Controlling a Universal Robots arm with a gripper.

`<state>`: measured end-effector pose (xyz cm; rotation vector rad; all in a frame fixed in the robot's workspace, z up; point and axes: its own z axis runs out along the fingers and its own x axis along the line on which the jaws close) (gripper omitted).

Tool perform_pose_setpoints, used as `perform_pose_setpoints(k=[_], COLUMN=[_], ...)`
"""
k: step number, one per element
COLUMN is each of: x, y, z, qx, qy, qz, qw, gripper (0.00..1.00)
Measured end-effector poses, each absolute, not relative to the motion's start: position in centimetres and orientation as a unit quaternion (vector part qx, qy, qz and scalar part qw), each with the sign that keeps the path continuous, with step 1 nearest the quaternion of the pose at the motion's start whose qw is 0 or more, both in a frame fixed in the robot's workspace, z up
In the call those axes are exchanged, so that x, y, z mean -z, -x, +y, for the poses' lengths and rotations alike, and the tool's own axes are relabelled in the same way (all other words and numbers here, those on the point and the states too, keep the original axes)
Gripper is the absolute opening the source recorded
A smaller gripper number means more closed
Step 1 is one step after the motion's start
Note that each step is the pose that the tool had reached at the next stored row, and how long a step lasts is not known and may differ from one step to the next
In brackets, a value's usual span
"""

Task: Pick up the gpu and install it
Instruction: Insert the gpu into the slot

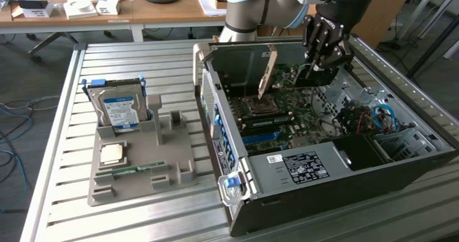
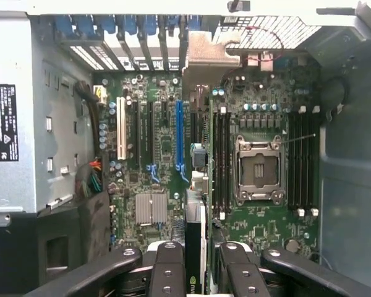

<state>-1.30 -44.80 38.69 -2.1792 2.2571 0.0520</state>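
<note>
The hand (image 1: 324,63) was clamped on the graphics card (image 1: 310,76), holding it on edge over the motherboard (image 1: 305,125) inside the open computer case (image 1: 358,184).

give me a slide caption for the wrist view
The fingers hold the gpu edge-on over the motherboard in the open case

My arm (image 1: 248,8) comes down from the top of the exterior view, wrist bent so the pincer (image 1: 317,64) points straight down. In the wrist view its black fingers (image 2: 167,266) stand partway closed, one on each side, clamped on the gpu (image 2: 195,226).
</note>
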Motion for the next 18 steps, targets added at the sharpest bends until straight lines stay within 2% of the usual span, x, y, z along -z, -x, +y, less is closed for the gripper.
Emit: perform_pose_setpoints(k=[8, 18], x=[-38.53, -38.0], y=[1.39, 2.16], z=[-44.8, -44.81], qx=[-0.008, -0.007], qy=[0.699, 0.7], qz=[0.715, 0.714], qw=[0.011, 0.012], gripper=[0.26, 0.26])
